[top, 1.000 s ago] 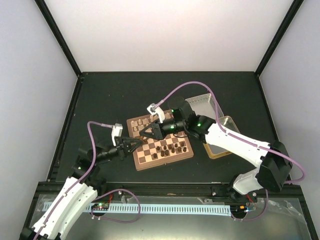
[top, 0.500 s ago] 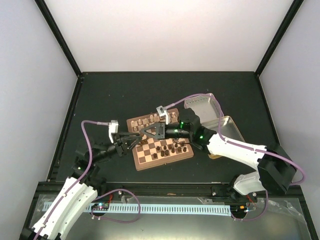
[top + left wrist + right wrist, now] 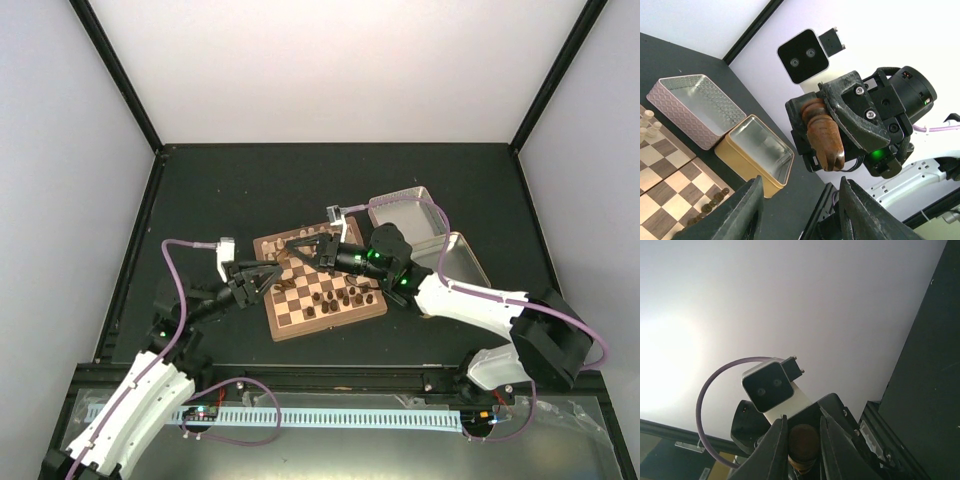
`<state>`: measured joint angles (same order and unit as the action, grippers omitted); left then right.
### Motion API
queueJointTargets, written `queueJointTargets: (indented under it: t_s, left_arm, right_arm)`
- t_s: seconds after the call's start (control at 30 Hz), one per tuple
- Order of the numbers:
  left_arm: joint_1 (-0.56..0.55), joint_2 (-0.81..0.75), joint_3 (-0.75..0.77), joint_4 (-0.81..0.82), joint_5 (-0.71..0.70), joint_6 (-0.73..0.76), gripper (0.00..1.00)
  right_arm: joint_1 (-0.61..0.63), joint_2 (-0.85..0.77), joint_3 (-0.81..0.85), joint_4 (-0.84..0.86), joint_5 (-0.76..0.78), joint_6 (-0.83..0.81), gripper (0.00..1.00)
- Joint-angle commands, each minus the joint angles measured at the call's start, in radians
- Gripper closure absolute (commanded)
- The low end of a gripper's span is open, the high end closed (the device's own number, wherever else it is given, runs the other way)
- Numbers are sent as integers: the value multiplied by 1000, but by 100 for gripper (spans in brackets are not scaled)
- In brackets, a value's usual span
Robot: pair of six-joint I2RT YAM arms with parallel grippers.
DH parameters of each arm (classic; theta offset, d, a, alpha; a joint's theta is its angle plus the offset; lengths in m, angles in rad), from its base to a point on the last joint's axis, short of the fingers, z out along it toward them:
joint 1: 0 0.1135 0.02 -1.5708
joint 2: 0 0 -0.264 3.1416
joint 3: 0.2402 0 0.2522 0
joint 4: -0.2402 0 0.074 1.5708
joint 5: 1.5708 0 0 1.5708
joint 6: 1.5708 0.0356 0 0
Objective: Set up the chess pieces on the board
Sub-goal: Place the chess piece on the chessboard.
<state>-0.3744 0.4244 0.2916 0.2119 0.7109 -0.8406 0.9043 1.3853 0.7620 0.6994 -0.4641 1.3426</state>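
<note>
The board (image 3: 322,312) lies mid-table with dark chess pieces (image 3: 340,297) near its front and cream ones (image 3: 290,243) at its back left. Above its left part the two grippers face each other, tips close together. My right gripper (image 3: 297,246) is shut on a dark brown chess piece (image 3: 823,134), which sticks out of its jaws (image 3: 804,442). My left gripper (image 3: 268,276) is open just below that piece without touching it; its gripper (image 3: 800,212) has nothing between the fingers. Board squares (image 3: 670,195) show at the left wrist view's lower left.
Two open tin halves lie right of the board: a pink patterned one (image 3: 695,107) farther back, silver inside (image 3: 405,215), and a gold one (image 3: 458,262) nearer. Black frame rails border the dark table. Purple cables loop over both wrists.
My left gripper has opened and let go of the dark brown piece, which stays in the shut right gripper. The right wrist has drawn back to the right and the left has lifted slightly.
</note>
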Motion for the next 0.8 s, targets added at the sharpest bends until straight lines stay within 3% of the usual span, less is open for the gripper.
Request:
queueJointTargets:
  t_s: [0.0,0.2,0.47,0.77]
  left_arm:
    - [3,28,7,89,-20,-20,56]
    - [3,57,12,134,-14,-31,52]
    - [3,88,23,151,-13,-39,58]
    - [3,99,42,137,-18,-54,79]
  right_arm:
    - [0,-5,-12,46,36,24,95]
    - [0,4,-12,36,31,29,94]
    - [2,18,-16,40,33,38,94]
    - [2,35,-31,57,34,28,94]
